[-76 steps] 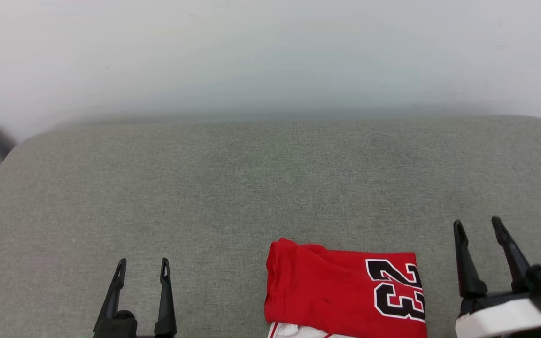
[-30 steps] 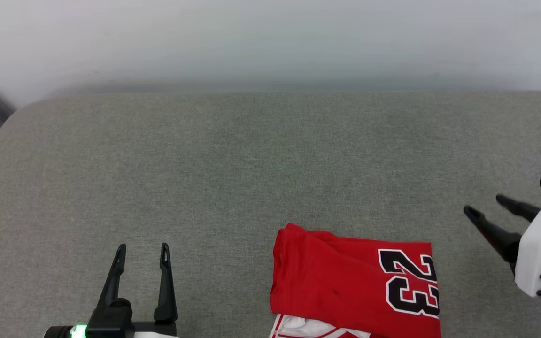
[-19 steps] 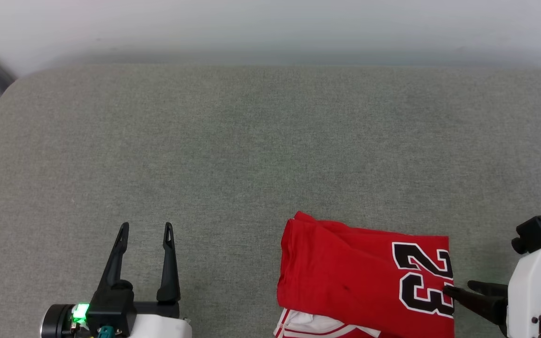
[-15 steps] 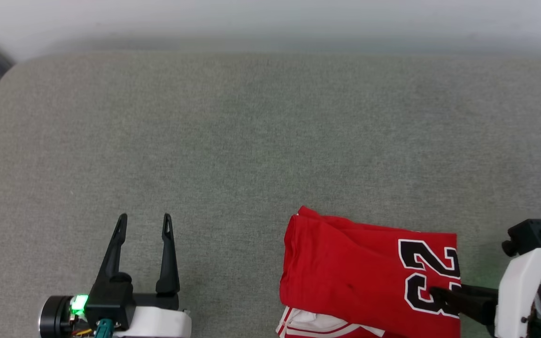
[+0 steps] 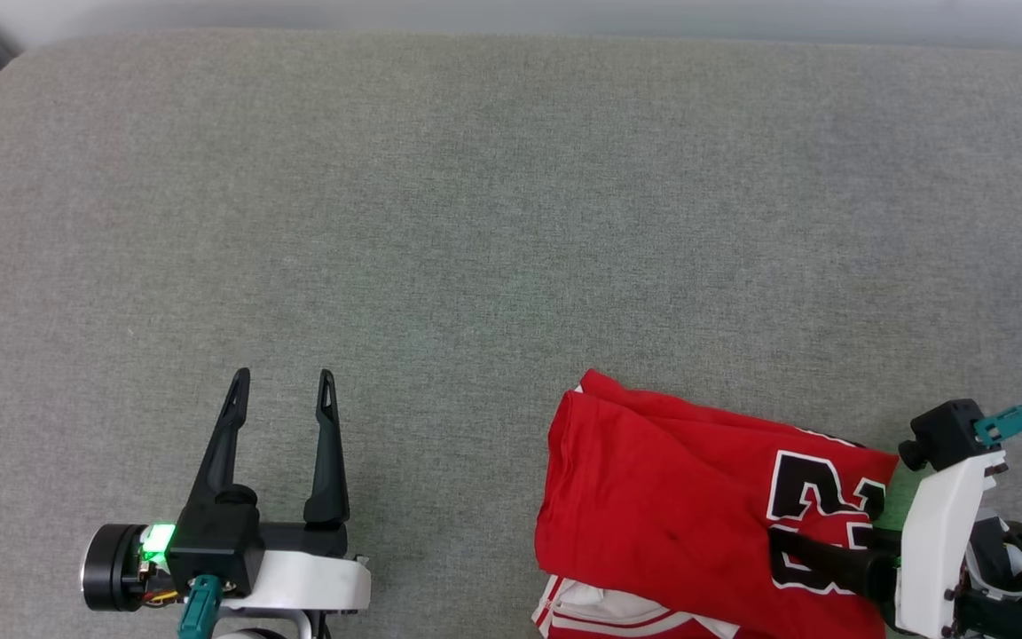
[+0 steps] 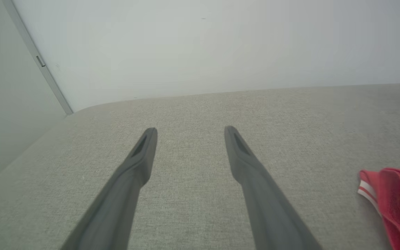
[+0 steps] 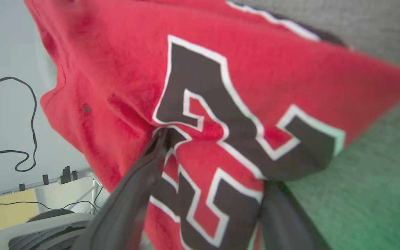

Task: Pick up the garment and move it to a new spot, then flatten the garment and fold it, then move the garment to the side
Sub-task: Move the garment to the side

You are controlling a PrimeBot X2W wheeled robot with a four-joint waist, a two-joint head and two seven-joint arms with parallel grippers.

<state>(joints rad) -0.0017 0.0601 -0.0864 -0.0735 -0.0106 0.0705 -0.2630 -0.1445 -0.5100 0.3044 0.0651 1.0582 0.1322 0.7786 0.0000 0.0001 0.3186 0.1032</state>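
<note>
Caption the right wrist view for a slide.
Right gripper, jaws open, straddles the red garment edge at its 23 print.

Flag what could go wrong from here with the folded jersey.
The right gripper, open, straddles only the numbered edge of the garment: closing there may catch some layers and spill the fold. The left gripper sits open, apart from it, so a one-sided pull could drag the far side askew.
</note>
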